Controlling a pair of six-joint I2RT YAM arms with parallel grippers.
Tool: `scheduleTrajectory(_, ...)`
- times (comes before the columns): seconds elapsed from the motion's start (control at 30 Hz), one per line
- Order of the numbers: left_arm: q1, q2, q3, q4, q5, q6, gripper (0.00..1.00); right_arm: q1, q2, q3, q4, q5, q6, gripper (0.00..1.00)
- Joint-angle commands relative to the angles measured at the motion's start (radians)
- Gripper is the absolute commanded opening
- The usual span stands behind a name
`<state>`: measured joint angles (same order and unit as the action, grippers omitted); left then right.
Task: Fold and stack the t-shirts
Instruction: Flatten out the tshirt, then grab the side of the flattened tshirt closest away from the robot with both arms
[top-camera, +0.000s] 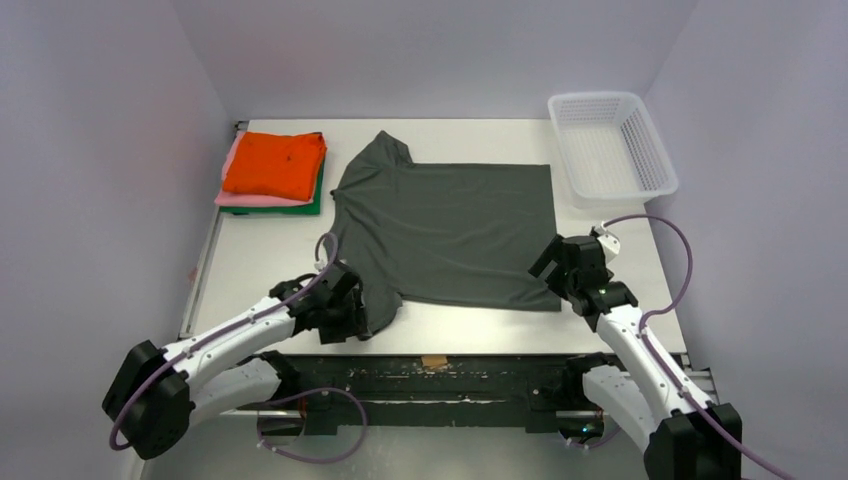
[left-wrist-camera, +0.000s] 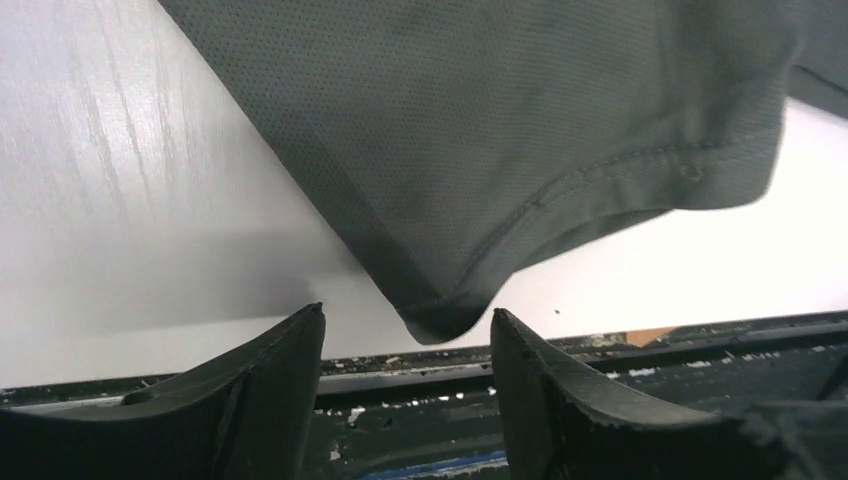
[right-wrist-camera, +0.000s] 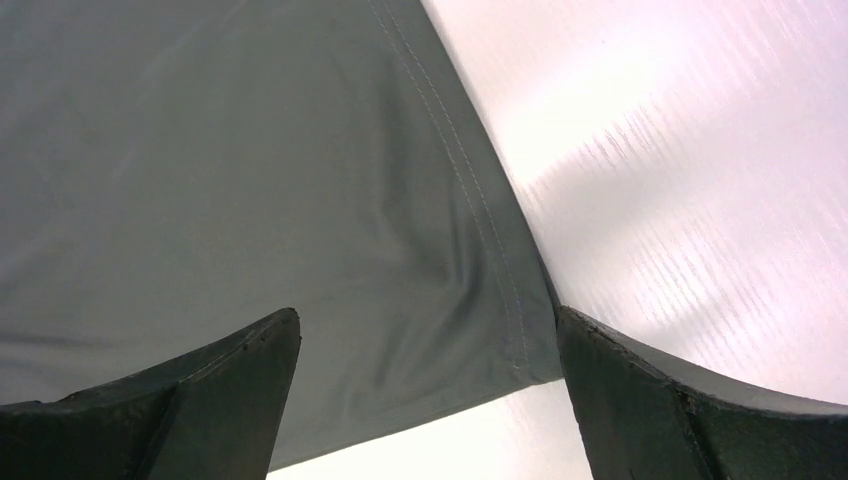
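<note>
A plain dark grey t-shirt (top-camera: 450, 230) lies spread flat in the middle of the table, its collar side to the left. My left gripper (top-camera: 352, 312) is open at the shirt's near-left sleeve; in the left wrist view the sleeve tip (left-wrist-camera: 450, 320) hangs just beyond my open fingertips (left-wrist-camera: 310, 325). My right gripper (top-camera: 553, 268) is open over the shirt's near-right hem corner (right-wrist-camera: 520, 345), which lies between my spread fingers (right-wrist-camera: 600, 340). A folded stack with an orange shirt (top-camera: 275, 163) on pink (top-camera: 240, 199) and green (top-camera: 312, 203) ones sits at the far left.
A white plastic mesh basket (top-camera: 611, 146) stands at the far right corner. The table's black front rail (top-camera: 440, 372) runs between the arm bases. Grey walls close in both sides and the back.
</note>
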<state>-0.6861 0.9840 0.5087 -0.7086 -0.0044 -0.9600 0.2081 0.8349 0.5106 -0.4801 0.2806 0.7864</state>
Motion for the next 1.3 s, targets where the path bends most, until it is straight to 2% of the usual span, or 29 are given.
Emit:
scheduleTrajectory(0.0,-0.016,0.101,0.015,0.064,-0.065,-0.066,0.55,-0.002,0.031,0.003,-0.008,0.046,0.006,0.99)
scheduleTrajectory(0.13,-0.022,0.190,0.035,0.094,-0.086,-0.072,0.42,-0.003,0.043,0.002,-0.009,0.052,0.004,0.99)
scheduleTrajectory(0.2,-0.023,0.222,0.041,0.114,-0.081,-0.066,0.33,-0.001,0.040,-0.005,-0.006,0.051,0.009,0.98)
scheduleTrajectory(0.23,-0.025,0.235,0.044,0.123,-0.080,-0.062,0.25,-0.003,0.036,-0.008,-0.005,0.050,0.014,0.98)
scheduleTrajectory(0.27,-0.025,0.245,0.048,0.124,-0.079,-0.058,0.10,-0.002,0.032,-0.013,-0.005,0.050,0.022,0.98)
scheduleTrajectory(0.3,-0.029,0.251,0.052,0.118,-0.078,-0.056,0.00,-0.002,0.025,-0.020,-0.011,0.057,0.037,0.97)
scheduleTrajectory(0.4,-0.055,0.224,0.051,0.070,-0.100,-0.062,0.00,-0.002,-0.004,-0.055,-0.014,0.080,0.076,0.97)
scheduleTrajectory(0.63,-0.124,0.009,-0.022,-0.107,-0.137,-0.144,0.00,-0.003,-0.002,-0.128,0.004,0.054,0.131,0.92)
scheduleTrajectory(0.7,-0.138,-0.037,-0.042,-0.122,-0.126,-0.161,0.00,-0.003,0.006,-0.153,0.031,0.024,0.143,0.87)
scheduleTrajectory(0.77,-0.150,-0.068,-0.053,-0.121,-0.111,-0.169,0.00,-0.003,0.013,-0.170,0.052,-0.025,0.144,0.77)
scheduleTrajectory(0.97,-0.175,-0.074,-0.044,-0.108,-0.107,-0.179,0.00,-0.003,0.018,-0.190,0.043,-0.082,0.133,0.54)
scheduleTrajectory(1.13,-0.188,-0.066,-0.034,-0.091,-0.105,-0.189,0.00,-0.001,-0.022,-0.184,-0.030,-0.108,0.136,0.53)
scheduleTrajectory(1.27,-0.191,-0.077,-0.028,-0.095,-0.113,-0.190,0.00,-0.002,-0.091,-0.130,-0.147,-0.041,0.144,0.55)
